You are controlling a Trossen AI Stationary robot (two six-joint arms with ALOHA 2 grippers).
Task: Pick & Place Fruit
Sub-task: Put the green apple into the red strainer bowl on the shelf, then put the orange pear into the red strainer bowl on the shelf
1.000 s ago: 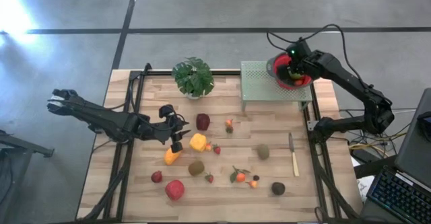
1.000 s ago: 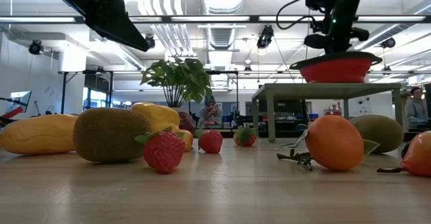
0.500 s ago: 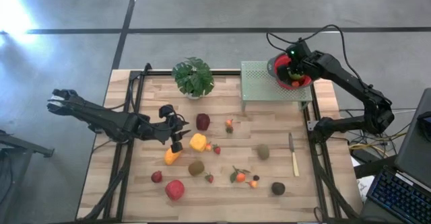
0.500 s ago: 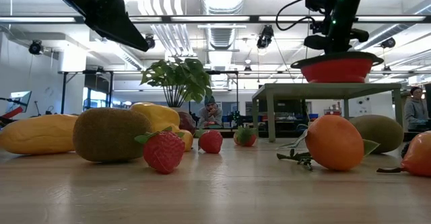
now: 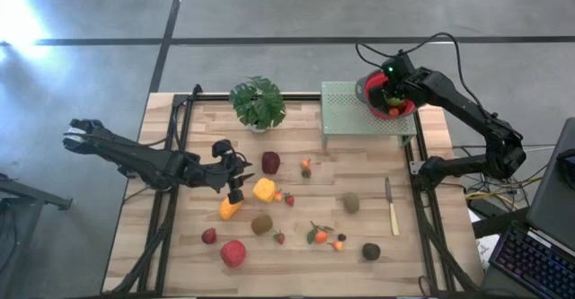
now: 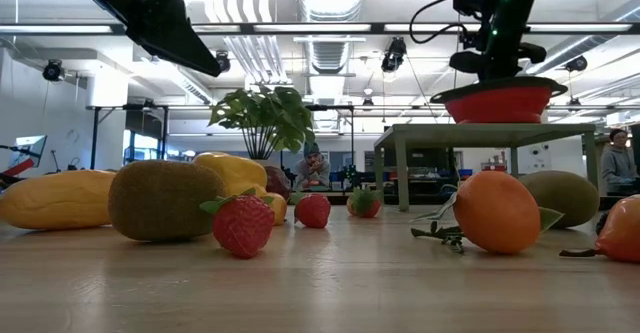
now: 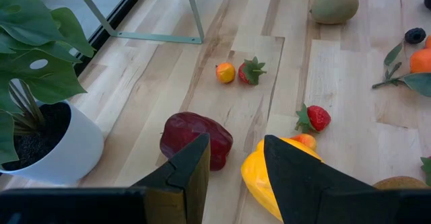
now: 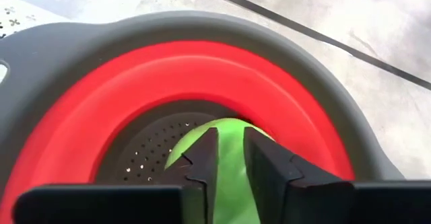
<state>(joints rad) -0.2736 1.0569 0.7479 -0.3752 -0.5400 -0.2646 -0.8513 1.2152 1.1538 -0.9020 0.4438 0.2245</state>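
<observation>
Because the bowl (image 8: pixel 101 103) collects fruit, my right gripper (image 8: pixel 229 158), at the bowl, is opening over the green fruit (image 8: pixel 225 150); left gripper (image 7: pixel 232 167) unclenched.

The table (image 5: pixel 359 169) is pale wood with long boards and a smooth matt top. The red bowl (image 8: pixel 135 89) looks like soft matt plastic with a gray rim and tiny holes in its dark bottom. The green fruit (image 8: pixel 229 160) in it is smooth and a bit shiny. The stand (image 5: pixel 346 110) at the upper right is pale green metal full of small holes. The plant pot (image 7: pixel 57 150) is smooth and white.
</observation>
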